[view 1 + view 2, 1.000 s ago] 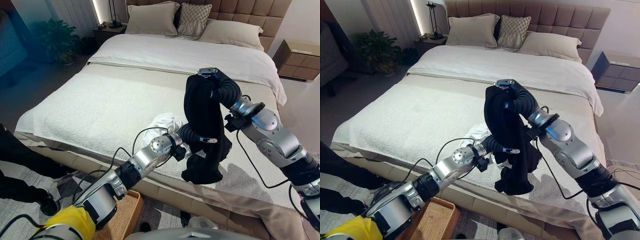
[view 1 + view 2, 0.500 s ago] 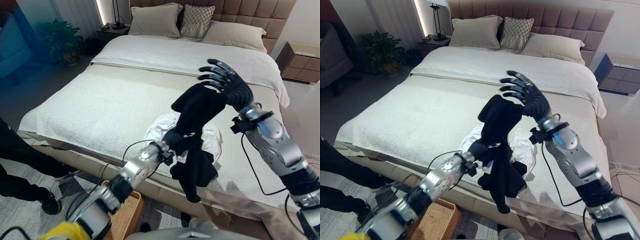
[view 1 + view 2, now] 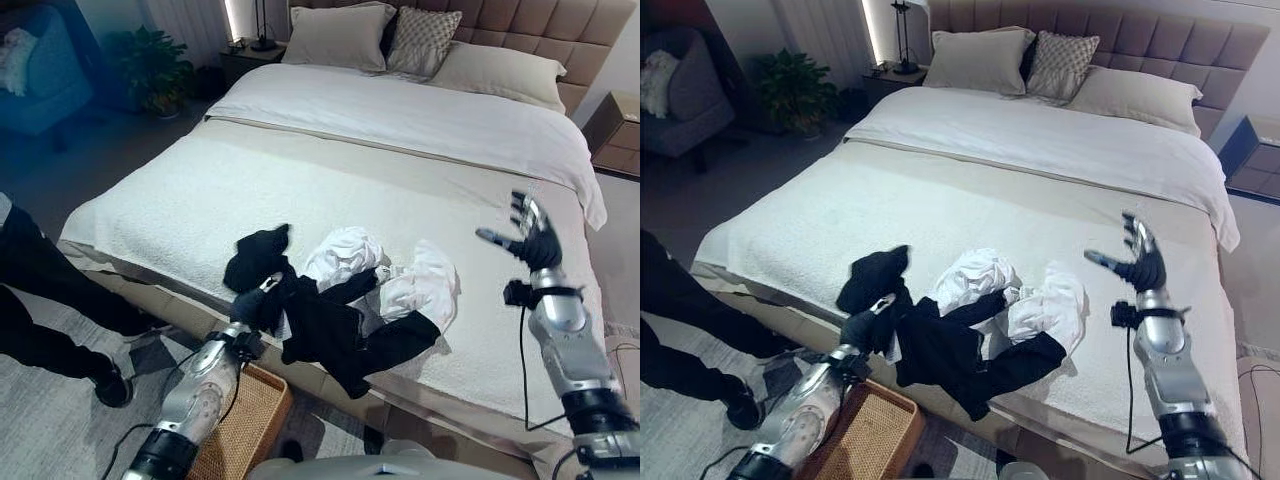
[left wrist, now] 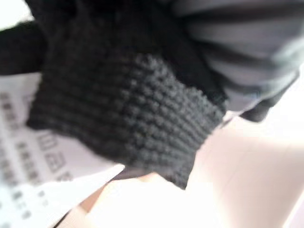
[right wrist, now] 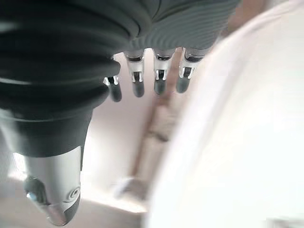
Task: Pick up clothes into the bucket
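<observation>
A black garment (image 3: 335, 328) lies spread over the bed's front edge, one end bunched at the left (image 3: 255, 262). My left hand (image 3: 256, 305) sits at that edge with its fingers curled into the black cloth; in the left wrist view a black knitted cuff (image 4: 128, 123) presses close against the hand. Two white garments (image 3: 345, 255) (image 3: 425, 285) lie crumpled on the cover behind the black one. My right hand (image 3: 530, 236) is raised above the bed's right side, fingers (image 5: 160, 80) spread and empty. A wicker basket (image 3: 245, 420) stands on the floor below the left hand.
The bed (image 3: 330, 180) carries a cream cover, with pillows (image 3: 340, 35) at the headboard. A person's dark-trousered legs (image 3: 35, 290) and shoe (image 3: 112, 385) stand at the left by the bed's corner. A nightstand (image 3: 615, 125) is at far right, a plant (image 3: 160, 65) at far left.
My right hand let go of the black garment and drew off to the right, open. The left hand pulled the garment down and left onto the bed's front edge. The camera shifted.
</observation>
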You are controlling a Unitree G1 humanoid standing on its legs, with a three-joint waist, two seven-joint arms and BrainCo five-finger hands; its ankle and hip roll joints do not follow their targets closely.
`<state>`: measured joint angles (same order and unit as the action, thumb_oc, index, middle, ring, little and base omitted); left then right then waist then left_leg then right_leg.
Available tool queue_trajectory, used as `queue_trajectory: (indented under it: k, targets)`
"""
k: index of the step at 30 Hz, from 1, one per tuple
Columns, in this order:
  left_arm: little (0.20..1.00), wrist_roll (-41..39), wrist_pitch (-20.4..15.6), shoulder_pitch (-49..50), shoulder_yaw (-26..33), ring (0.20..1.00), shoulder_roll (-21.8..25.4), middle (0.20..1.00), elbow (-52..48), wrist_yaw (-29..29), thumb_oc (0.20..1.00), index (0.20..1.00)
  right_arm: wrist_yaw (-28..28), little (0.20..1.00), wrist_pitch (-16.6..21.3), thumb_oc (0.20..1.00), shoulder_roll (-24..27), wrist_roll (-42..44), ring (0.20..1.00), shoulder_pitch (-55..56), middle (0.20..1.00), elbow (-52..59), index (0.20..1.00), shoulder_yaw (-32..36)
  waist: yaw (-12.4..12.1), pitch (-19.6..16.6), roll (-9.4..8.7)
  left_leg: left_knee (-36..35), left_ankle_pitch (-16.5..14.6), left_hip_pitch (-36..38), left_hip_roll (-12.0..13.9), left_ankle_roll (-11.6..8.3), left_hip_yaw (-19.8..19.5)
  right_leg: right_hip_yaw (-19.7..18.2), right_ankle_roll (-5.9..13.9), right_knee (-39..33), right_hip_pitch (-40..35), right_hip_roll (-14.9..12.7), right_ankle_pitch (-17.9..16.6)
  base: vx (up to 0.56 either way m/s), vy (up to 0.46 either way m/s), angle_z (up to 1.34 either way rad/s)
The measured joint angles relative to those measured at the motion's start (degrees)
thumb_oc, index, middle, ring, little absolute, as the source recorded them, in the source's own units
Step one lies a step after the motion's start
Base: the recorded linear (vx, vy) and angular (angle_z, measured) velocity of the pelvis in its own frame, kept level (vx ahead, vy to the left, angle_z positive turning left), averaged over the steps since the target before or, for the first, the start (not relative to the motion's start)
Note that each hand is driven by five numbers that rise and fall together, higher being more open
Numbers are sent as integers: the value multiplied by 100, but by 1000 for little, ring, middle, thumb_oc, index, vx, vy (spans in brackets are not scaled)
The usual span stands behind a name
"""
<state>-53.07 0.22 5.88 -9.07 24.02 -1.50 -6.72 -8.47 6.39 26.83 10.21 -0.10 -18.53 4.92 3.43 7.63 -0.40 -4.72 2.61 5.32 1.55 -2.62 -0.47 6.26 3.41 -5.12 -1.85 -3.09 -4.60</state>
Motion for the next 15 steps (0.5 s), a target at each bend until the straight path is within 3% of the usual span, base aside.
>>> queue_trajectory:
  k: [4,10,12,15]
  targets:
    - [200,-283,-180,214,582,200,20,200,-762,-138,200,200,44,1000,-303,1000,-326,-241,1000,362,1000,-1159,1000,7,-113,94,39,7,2,-8,-21,0,-43,41,21,0,-11,-22,18,-12,2,6]
    - [200,-699,-402,252,1329,200,71,200,-1568,-247,200,200,68,1000,-299,1000,-651,-450,1000,449,1000,-2459,1000,-1,-123,355,5,79,-27,-107,-18,-35,-148,95,20,1,22,-18,21,-17,-5,6]
    - [200,-899,-636,161,1694,200,66,200,-1730,-271,200,200,188,1000,-320,1000,-692,-583,1000,416,1000,-3352,1000,-130,-144,417,11,95,-35,-134,-14,-46,-212,163,9,2,13,-18,34,8,-13,13]
    - [200,-914,-988,-34,2019,200,50,200,-1733,-222,200,200,259,1000,-380,1000,-750,-635,1000,472,1000,-3751,1000,-137,-151,432,23,147,-48,-198,-13,-65,-283,227,1,1,20,-21,46,15,-20,13]
